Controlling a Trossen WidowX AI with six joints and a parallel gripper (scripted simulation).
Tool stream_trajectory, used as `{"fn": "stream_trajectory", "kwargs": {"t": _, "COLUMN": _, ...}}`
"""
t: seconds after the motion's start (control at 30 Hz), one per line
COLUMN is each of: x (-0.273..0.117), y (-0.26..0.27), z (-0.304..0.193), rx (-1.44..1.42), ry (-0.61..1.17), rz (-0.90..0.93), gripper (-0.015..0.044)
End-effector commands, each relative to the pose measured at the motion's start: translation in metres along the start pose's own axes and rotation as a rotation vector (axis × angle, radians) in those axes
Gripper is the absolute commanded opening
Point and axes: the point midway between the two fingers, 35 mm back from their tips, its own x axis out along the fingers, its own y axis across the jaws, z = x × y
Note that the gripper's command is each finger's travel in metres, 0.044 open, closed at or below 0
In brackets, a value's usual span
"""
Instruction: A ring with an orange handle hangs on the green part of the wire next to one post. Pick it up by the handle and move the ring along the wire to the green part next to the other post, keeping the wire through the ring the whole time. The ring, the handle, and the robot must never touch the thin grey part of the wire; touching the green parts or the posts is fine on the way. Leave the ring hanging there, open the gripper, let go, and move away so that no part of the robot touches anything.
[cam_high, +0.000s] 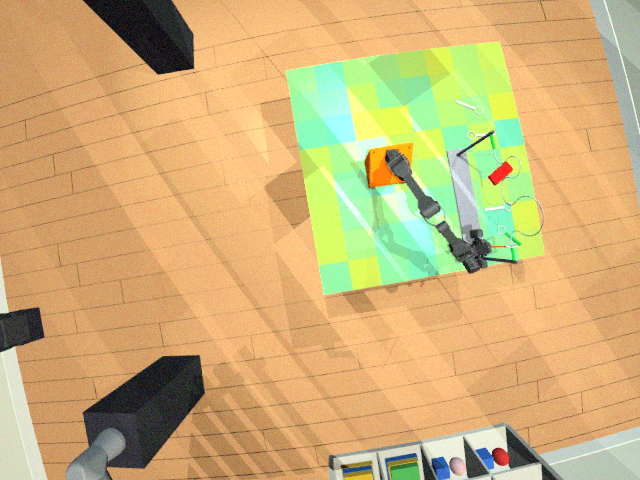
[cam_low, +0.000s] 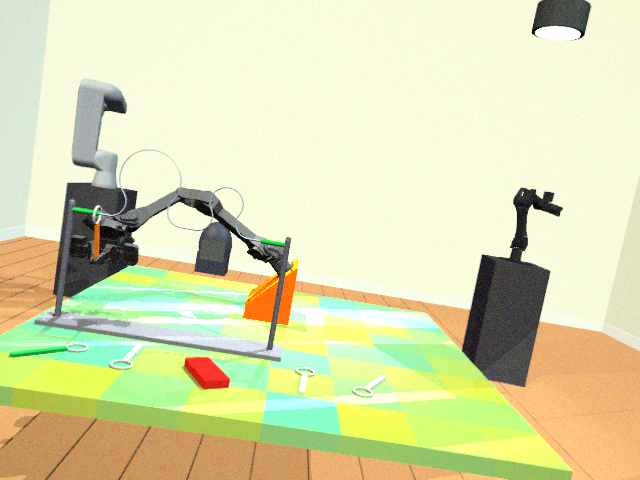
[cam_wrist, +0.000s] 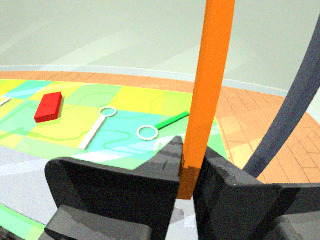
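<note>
Seen from the exterior view, the hand is above the table, toward its left edge, clamped on the orange handle. The handle runs upright from the fingers to the ring, which is around the wire at the inner end of the left green part, near the left post (whether it touches the grey wire, I cannot tell). The right post, with its own green part, stands well apart from the ring. Both posts rise from a grey bar that runs roughly along the front edge.

Between bar and front edge lies a red block. A green-handled ring lies toward the front left corner (flat, like its neighbours), with a white-handled ring between it and the block. Two more white rings lie right of the block.
</note>
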Motion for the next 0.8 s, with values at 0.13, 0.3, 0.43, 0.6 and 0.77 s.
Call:
{"fn": "stream_trajectory", "kwargs": {"t": 0.13, "x": -0.022, "y": 0.010, "z": 0.007, "rx": -0.003, "ry": 0.155, "rz": 0.002, "gripper": -0.0150}}
{"fn": "stream_trajectory", "kwargs": {"t": 0.3, "x": -0.033, "y": 0.017, "z": 0.009, "rx": 0.012, "ry": 0.240, "rz": 0.009, "gripper": -0.0150}}
{"fn": "stream_trajectory", "kwargs": {"t": 0.43, "x": -0.034, "y": 0.023, "z": 0.009, "rx": 0.030, "ry": 0.245, "rz": 0.017, "gripper": -0.0150}}
{"fn": "stream_trajectory", "kwargs": {"t": 0.6, "x": -0.034, "y": 0.032, "z": 0.009, "rx": 0.066, "ry": 0.245, "rz": 0.033, "gripper": -0.0150}}
{"fn": "stream_trajectory", "kwargs": {"t": 0.77, "x": -0.034, "y": 0.043, "z": 0.009, "rx": 0.119, "ry": 0.245, "rz": 0.055, "gripper": -0.0150}}
